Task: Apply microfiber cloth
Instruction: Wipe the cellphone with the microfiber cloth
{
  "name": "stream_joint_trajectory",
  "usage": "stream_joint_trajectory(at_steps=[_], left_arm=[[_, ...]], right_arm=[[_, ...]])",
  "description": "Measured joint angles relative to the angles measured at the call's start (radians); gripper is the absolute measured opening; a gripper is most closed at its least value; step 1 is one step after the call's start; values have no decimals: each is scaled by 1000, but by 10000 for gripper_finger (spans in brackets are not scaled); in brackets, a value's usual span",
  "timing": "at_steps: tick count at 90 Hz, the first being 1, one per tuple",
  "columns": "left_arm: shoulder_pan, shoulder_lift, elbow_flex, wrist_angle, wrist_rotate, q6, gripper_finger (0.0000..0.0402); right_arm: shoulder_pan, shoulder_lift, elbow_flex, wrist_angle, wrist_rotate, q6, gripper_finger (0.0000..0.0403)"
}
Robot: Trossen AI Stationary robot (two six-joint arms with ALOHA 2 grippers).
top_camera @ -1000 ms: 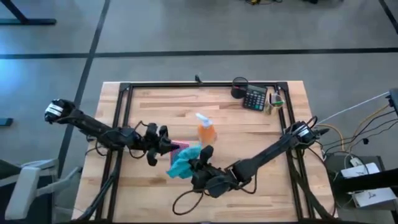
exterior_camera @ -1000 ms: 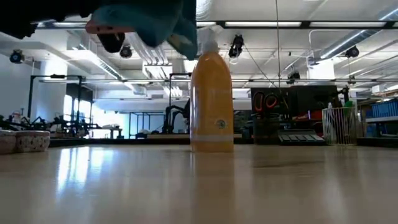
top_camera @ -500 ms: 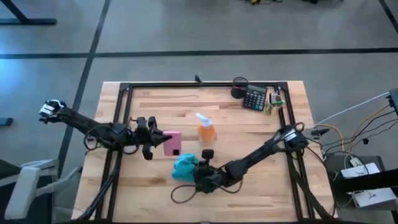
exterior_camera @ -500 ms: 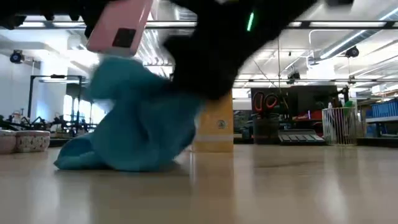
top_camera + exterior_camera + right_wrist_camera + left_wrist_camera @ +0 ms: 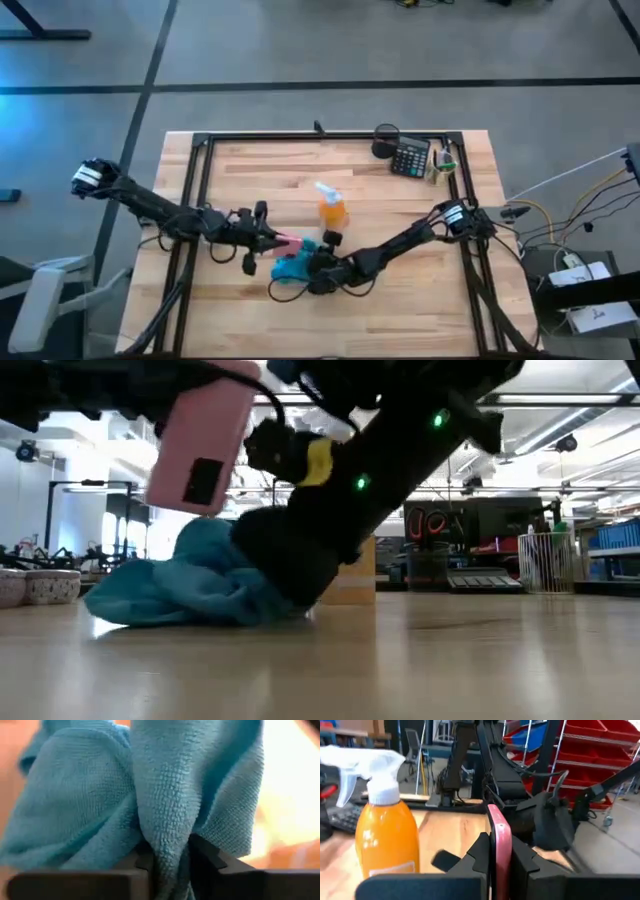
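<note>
The turquoise microfiber cloth (image 5: pixel 292 266) lies bunched on the table near its middle, and its lower folds (image 5: pixel 175 600) rest on the wood. My right gripper (image 5: pixel 318 268) is low over the cloth and shut on it. Just left of it, my left gripper (image 5: pixel 266 238) is shut on a pink phone-like slab (image 5: pixel 289 239). The slab (image 5: pixel 203 448) hangs tilted above the cloth, showing its pink back with a dark patch. An orange spray bottle (image 5: pixel 333 209) stands just behind them. My left gripper pinches the pink slab's two flat faces (image 5: pixel 498 851) between its two fingers, at one end of the slab. The fingers come level from the table's left. The slab stands on edge, lifted clear and reaching over the cloth. My right gripper pinches a thick upright fold of the cloth (image 5: pixel 165 840) between its two fingers (image 5: pixel 202 854); several layers are gathered there. It comes in low from the table's right. The rest of the cloth spreads slack on the table.
A calculator (image 5: pixel 409 158), a black cup (image 5: pixel 385 140) and a small holder (image 5: pixel 443 162) stand at the far right corner. A black frame (image 5: pixel 330 135) runs round the tabletop. Cables trail from my right arm near the front (image 5: pixel 290 298).
My right gripper has come down with the cloth, which was held up at the slab and now lies bunched on the table. My left gripper drew the slab away toward the left edge, then brought it back toward the cloth and turned it on edge.
</note>
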Motion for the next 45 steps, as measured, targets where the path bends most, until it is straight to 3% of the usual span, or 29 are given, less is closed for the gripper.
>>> stream_joint_trajectory(at_steps=[8,20,34,45], left_arm=[[-1,76,0,55,-40,52,10],[-31,185,-2,95,-52,160,9],[-85,319,-1,373,-52,333,9],[-117,388,-2,498,-72,401,9]], right_arm=[[11,-36,6,-48,-60,2,133],[38,-100,15,-109,-45,-6,183],[44,-146,16,-101,-36,-8,227],[44,-148,16,-118,-63,10,261]])
